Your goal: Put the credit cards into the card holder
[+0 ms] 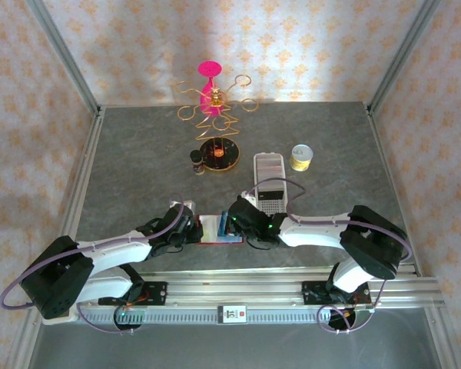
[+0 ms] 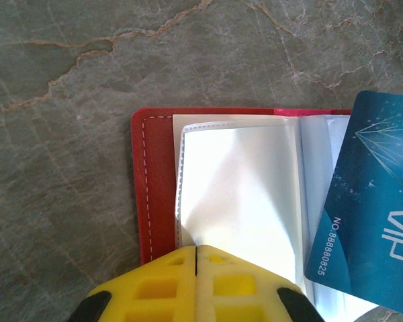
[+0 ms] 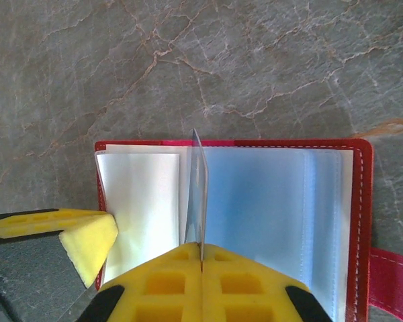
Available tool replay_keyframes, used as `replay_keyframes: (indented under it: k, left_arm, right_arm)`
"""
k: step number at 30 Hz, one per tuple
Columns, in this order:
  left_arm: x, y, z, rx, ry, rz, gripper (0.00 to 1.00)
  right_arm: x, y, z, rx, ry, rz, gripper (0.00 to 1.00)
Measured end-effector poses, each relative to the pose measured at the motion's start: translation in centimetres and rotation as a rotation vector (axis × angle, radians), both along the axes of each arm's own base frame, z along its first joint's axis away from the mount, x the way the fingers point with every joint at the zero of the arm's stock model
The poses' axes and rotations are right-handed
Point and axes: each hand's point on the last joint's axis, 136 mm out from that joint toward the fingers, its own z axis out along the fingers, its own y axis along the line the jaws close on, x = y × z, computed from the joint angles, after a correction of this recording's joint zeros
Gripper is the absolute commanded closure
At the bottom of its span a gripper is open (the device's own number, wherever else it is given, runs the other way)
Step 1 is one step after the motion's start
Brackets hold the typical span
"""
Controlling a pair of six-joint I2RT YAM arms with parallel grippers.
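Note:
The red card holder (image 1: 212,229) lies open on the grey table between my two grippers, clear pockets facing up. In the right wrist view the holder (image 3: 361,201) shows its snap tab (image 3: 393,282) at lower right. My right gripper (image 3: 201,247) is shut on a blue credit card (image 3: 196,191), held on edge and upright over the holder's middle fold. The left wrist view shows that card's blue face (image 2: 376,221) at the right. My left gripper (image 2: 197,249) is shut on the left pocket page (image 2: 242,188) near the red cover (image 2: 154,181).
A long white perforated tray (image 1: 269,181) lies just behind the right gripper. Farther back stand a yellow-and-white roll (image 1: 301,157), a small dark bottle (image 1: 197,160) and a gold wire stand with a pink top (image 1: 215,100). A metal rail (image 1: 238,288) runs along the near edge.

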Motion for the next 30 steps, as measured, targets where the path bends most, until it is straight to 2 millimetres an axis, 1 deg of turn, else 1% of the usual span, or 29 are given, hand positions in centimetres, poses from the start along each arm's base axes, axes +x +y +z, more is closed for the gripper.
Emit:
replay_keyframes:
  k: [3,10,17,26,30]
  left_arm:
    - [0.0,0.0,0.0,0.000,0.000,0.000,1.00]
    - [0.0,0.0,0.0,0.000,0.000,0.000,1.00]
    - [0.0,0.0,0.0,0.000,0.000,0.000,1.00]
    - [0.0,0.0,0.0,-0.001,0.000,0.000,1.00]
    - [0.0,0.0,0.0,-0.001,0.000,0.000,1.00]
  right_arm:
    - [-0.1,0.1,0.2,-0.016,-0.006,0.006,1.00]
    - [0.0,1.0,1.4,-0.039,-0.039,0.025,1.00]
    - [0.1,0.9,0.2,-0.080,-0.032,0.024,1.00]
    - [0.1,0.8,0.3,-0.094,-0.041,0.020,1.00]
    - [0.1,1.0,0.7,-0.103,-0.047,0.022,1.00]
